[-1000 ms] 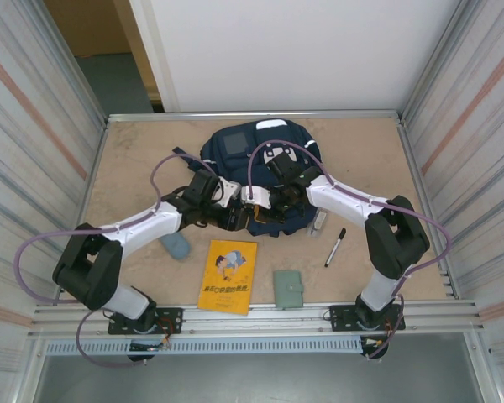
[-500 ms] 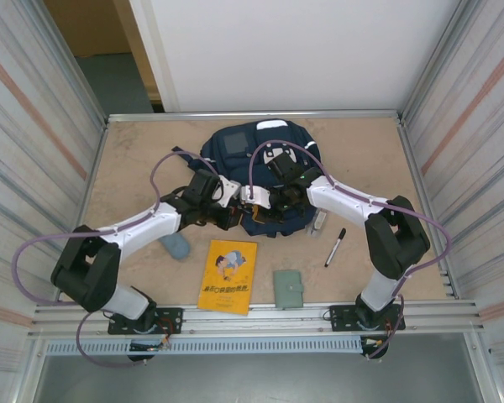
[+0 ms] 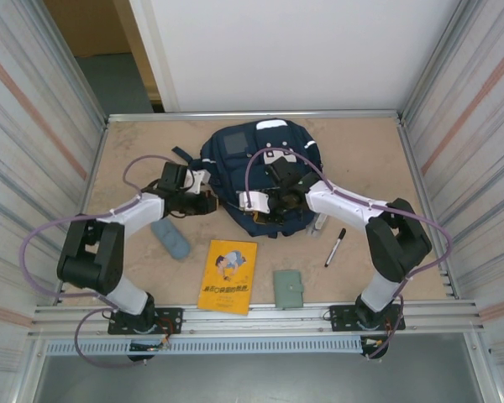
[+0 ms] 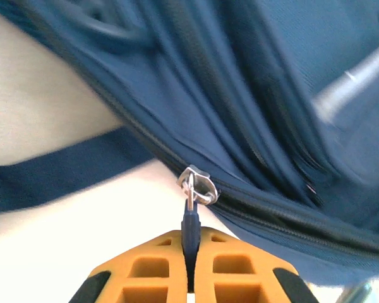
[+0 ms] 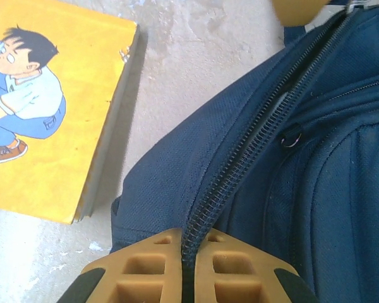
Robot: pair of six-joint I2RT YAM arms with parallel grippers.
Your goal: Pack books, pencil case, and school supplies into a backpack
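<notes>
Backpack (image 3: 260,164) lies flat on the table (image 3: 134,151), nothing packed yet; step in hand, by my reading, is opening its main zip; left gripper (image 4: 188,246) sits at the backpack's left edge, fingers pressed together on the dark zip pull (image 4: 189,221), silver slider (image 4: 199,185) just past the tips; right gripper (image 5: 188,249) sits at the backpack's near edge, fingers closed tight on the zip seam (image 5: 240,158) and the cloth either side of it; yellow book (image 3: 228,275) lies just off the backpack's near edge, pencil case (image 3: 170,239) off its near-left corner, marker (image 3: 335,247) and clear packet (image 3: 319,221) off its near-right corner, grey-green booklet (image 3: 289,288) beside the book, farther from the backpack; to do it well: draw the pull along the line of the teeth, not away from the bag, so the slider does not cock and jam; hold the right clamp fixed as anchor so the cloth is taut and the bag does not drag; risks: thin pull slipping from the pads, loose cloth folding into the slider; open far enough for the book to pass flat
</notes>
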